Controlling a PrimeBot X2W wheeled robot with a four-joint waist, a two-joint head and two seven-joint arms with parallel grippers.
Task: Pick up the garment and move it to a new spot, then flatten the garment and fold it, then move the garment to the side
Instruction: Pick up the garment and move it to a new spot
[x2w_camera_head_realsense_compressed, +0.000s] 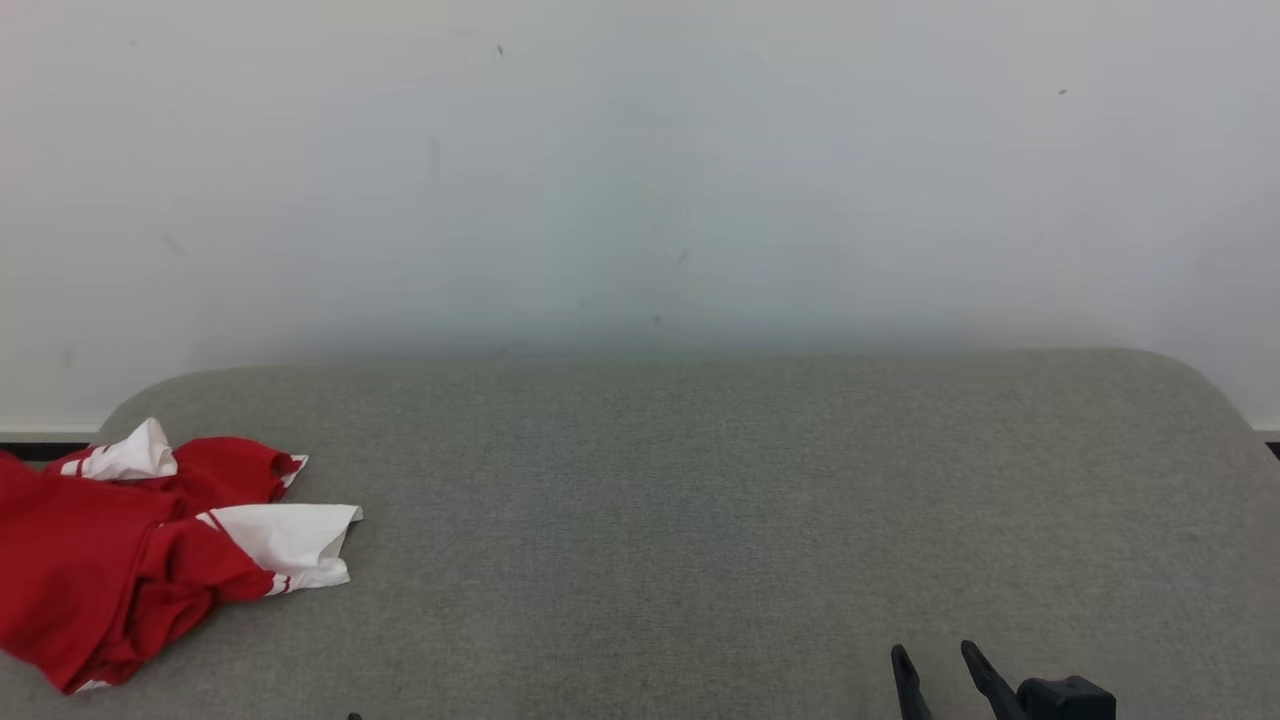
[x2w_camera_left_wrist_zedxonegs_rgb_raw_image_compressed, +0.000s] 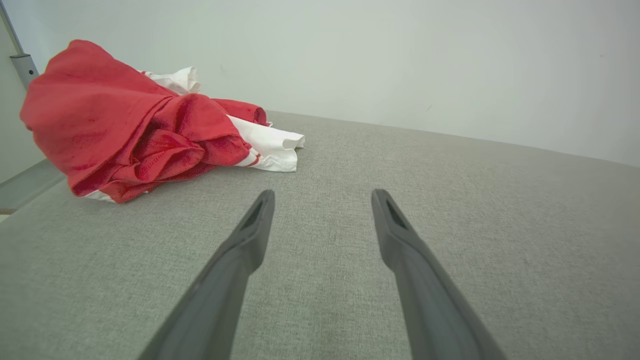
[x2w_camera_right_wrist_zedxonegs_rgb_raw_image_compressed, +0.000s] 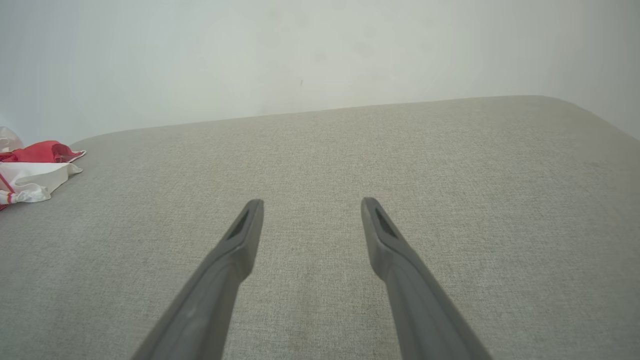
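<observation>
Nearest to the robot, the right gripper (x2w_camera_head_realsense_compressed: 937, 656) pokes up from the bottom edge of the head view: two slim, dark, matte fingers tapering to blunt tips, spread apart with nothing between them. In its own wrist view the right gripper (x2w_camera_right_wrist_zedxonegs_rgb_raw_image_compressed: 312, 202) shows a narrow slot near each fingertip, and only bare cloth lies in the gap. The left gripper (x2w_camera_left_wrist_zedxonegs_rgb_raw_image_compressed: 322, 197) is of the same shape. It is likewise splayed wide and empty, hovering low over the surface.

Under both lies a broad grey surface (x2w_camera_head_realsense_compressed: 700, 500) covered in coarse woven fabric, flat, with softly rounded far corners.

The garment (x2w_camera_head_realsense_compressed: 110, 550) sits on the surface's far left side, well apart from the right gripper. It is a crumpled heap of red cloth with white panels and thin red stripes at the white hems. From the left wrist view the garment (x2w_camera_left_wrist_zedxonegs_rgb_raw_image_compressed: 125, 125) rises in a soft mound ahead and to the left of the fingers, not touching them. Its red folds have a slight sheen, and a white cuff spills out flat on the right. The right wrist view catches just an edge of the garment (x2w_camera_right_wrist_zedxonegs_rgb_raw_image_compressed: 30, 170).

Behind everything stands a plain, pale, smooth wall (x2w_camera_head_realsense_compressed: 640, 180) with a few small dark specks.
</observation>
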